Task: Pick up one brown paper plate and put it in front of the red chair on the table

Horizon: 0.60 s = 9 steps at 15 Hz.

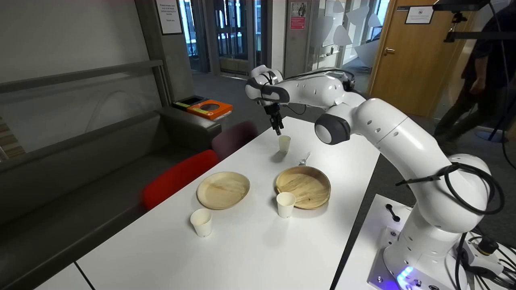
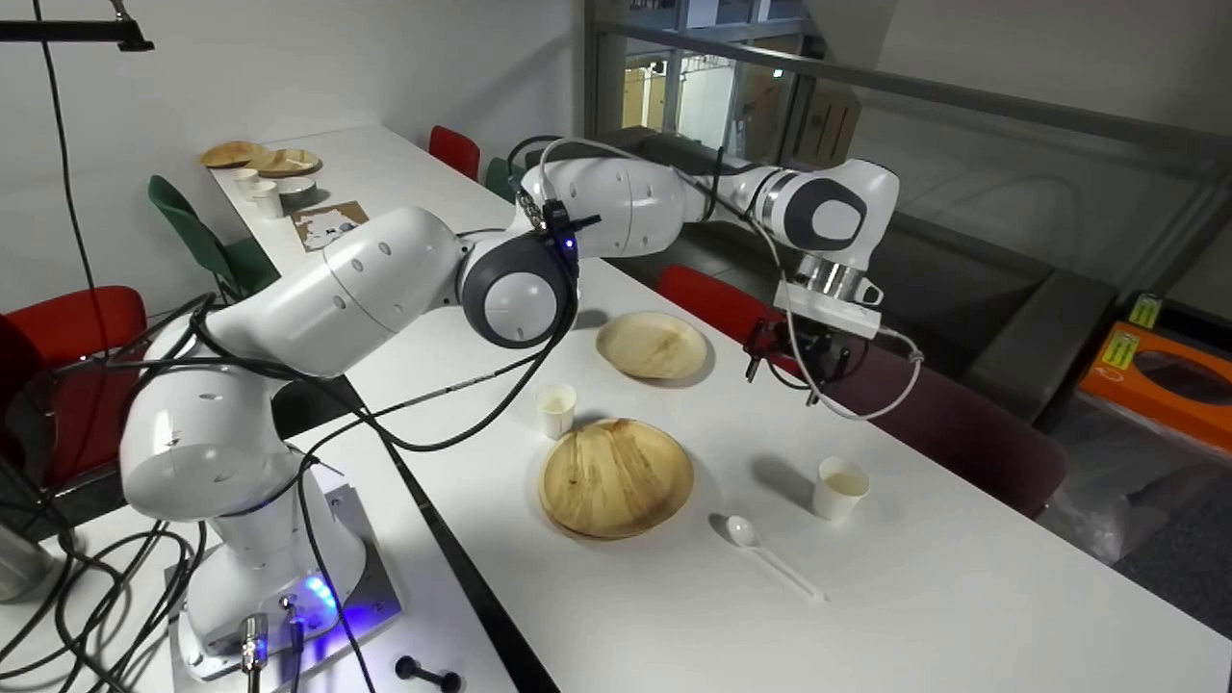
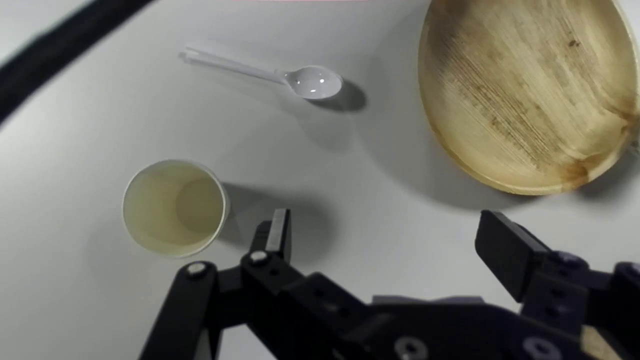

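A single brown paper plate [image 1: 223,190] lies flat on the white table [image 1: 161,257], at the edge beside the red chair [image 1: 179,177]. Both also show in an exterior view, the plate [image 2: 653,346] and the red chair [image 2: 707,298]. A thicker stack of like plates [image 2: 616,478] lies nearer the arm's base; it fills the upper right of the wrist view [image 3: 525,95]. My gripper [image 3: 385,217] is open with nothing between its fingers, above the table. In an exterior view the gripper [image 2: 782,380] hangs near the sofa-side edge, past the single plate.
A white cup [image 3: 175,207] stands close to my left finger in the wrist view. A white spoon [image 3: 310,82] lies between it and the stack. More cups [image 1: 201,222] [image 1: 286,204] stand by the plates. A dark red chair [image 2: 943,423] and a sofa [image 1: 100,177] border the table.
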Available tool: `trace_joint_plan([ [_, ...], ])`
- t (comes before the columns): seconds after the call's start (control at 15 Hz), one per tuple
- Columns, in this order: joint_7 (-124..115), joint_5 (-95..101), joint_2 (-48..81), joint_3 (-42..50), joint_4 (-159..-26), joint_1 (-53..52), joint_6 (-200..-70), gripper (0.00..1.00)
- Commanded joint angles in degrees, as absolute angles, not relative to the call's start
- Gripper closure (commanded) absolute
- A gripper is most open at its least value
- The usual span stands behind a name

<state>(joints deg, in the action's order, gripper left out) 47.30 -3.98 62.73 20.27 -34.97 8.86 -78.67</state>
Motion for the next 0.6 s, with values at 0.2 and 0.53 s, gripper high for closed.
trace_joint_plan([
  [0.2,61.27,-1.04,55.61,20.21,-44.5,5.17,-87.23,0.0],
  [0.53,59.54,-1.88,59.06,20.28,-39.59,5.76,-85.35,0.0],
])
